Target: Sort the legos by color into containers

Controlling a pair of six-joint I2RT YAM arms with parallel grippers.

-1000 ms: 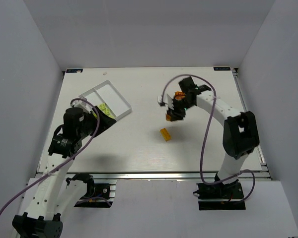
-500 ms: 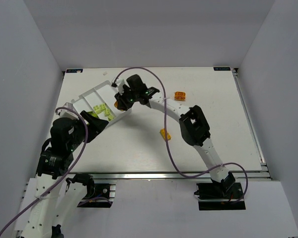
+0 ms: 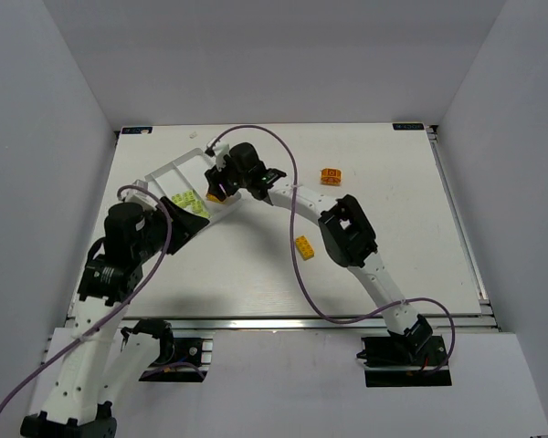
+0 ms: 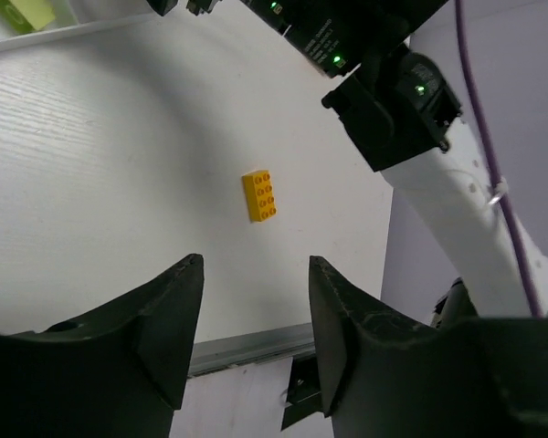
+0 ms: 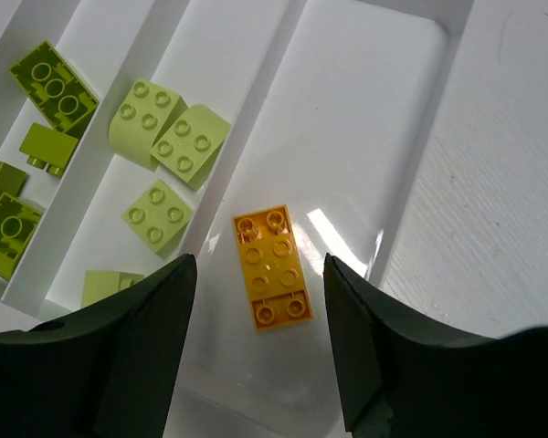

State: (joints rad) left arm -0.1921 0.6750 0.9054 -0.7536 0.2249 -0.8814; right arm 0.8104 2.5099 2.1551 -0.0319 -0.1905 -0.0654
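Now, with the right gripper (image 5: 258,283) spread wide over the orange brick (image 5: 272,266) lying in the outermost compartment of the tray (image 5: 426,137), and the left gripper (image 4: 256,274) open just beside the tray, a low retreat could snag its wall and tip it.

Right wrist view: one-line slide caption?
Right fingers open over an orange lego lying in a white tray compartment; lime legos in the neighbouring one.

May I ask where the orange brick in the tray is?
In the right wrist view, the orange brick lies in the white tray's end compartment, one divider from the lime bricks, under the open right end effector.
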